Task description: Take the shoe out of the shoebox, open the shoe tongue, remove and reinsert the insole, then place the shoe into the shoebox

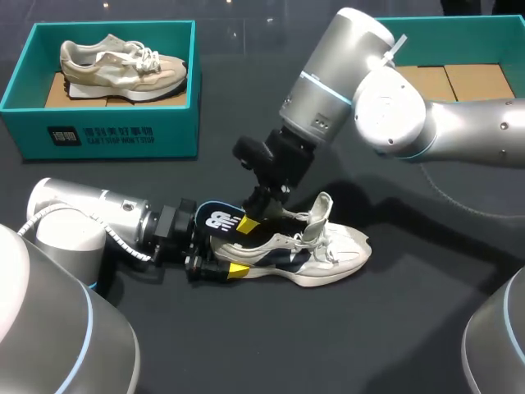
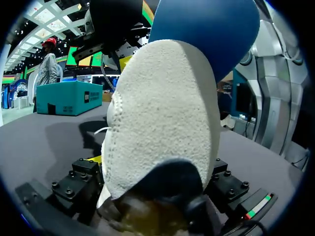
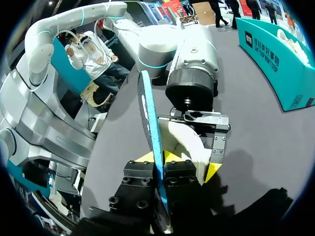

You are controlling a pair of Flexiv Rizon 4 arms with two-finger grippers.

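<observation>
A white and navy shoe [image 1: 328,250] lies on its sole on the dark table, toe to the right. My left gripper [image 1: 234,256] comes in low from the left, its wide-set fingers on both sides of the heel [image 2: 162,113]; only one yellow tip [image 1: 238,269] shows. The dark blue insole [image 1: 215,220] stands up out of the heel end. My right gripper [image 1: 250,220] reaches down from above and is shut on it. In the right wrist view the insole [image 3: 147,113] runs edge-on between that gripper's [image 3: 158,160] yellow tips.
A teal shoebox [image 1: 107,135] at the back left holds a beige shoe [image 1: 123,66]. A second teal box [image 1: 459,25] with a cardboard floor stands at the back right, partly behind my right arm.
</observation>
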